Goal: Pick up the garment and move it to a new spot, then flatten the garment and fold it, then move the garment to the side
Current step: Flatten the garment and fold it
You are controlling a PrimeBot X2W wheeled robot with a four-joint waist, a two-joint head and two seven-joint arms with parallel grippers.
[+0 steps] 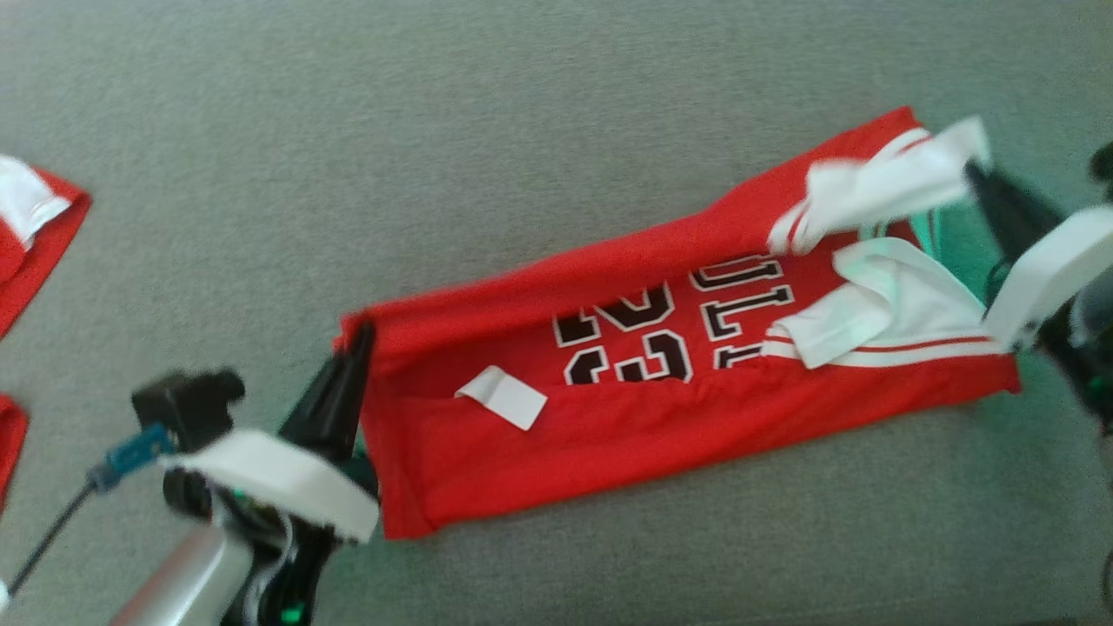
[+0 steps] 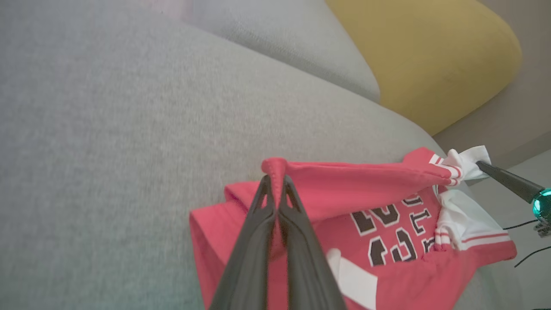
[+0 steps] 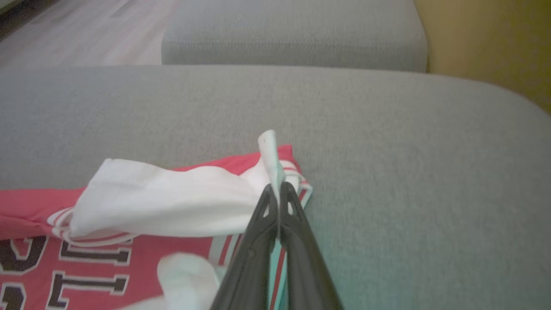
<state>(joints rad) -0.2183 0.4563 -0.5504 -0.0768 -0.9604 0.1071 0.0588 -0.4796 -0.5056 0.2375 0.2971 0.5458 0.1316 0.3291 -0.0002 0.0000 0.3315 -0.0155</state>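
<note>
You have the red short-sleeved basketball jersey (image 1: 661,409), with white trim and black-and-white lettering, stretched lengthwise across the grey woven upholstered seat (image 1: 435,130). It lies near the middle of the head view, its hem toward your left and its white-edged shoulders toward your right.

Your left gripper (image 1: 363,335) is pinched closed on the far hem corner. In the left wrist view a small peak of red cloth stands up between its two dark fingers (image 2: 299,232). Your right gripper (image 1: 974,174) is clamped on the white sleeve at the far right end, holding it clear of the cloth below. The far long edge runs between the two grips, raised above the printed front. A white rectangular label (image 1: 504,396) lies on the red cloth near the hem.

The seat is a broad, soft, matte surface. Beyond it you can see a second grey cushion (image 3: 292,34), a mustard-yellow rounded cushion (image 2: 430,56) and a pale wood plank floor (image 3: 86,30). At the left edge of the head view, red-and-white cloth pieces (image 1: 35,226) lie well apart from the jersey.
</note>
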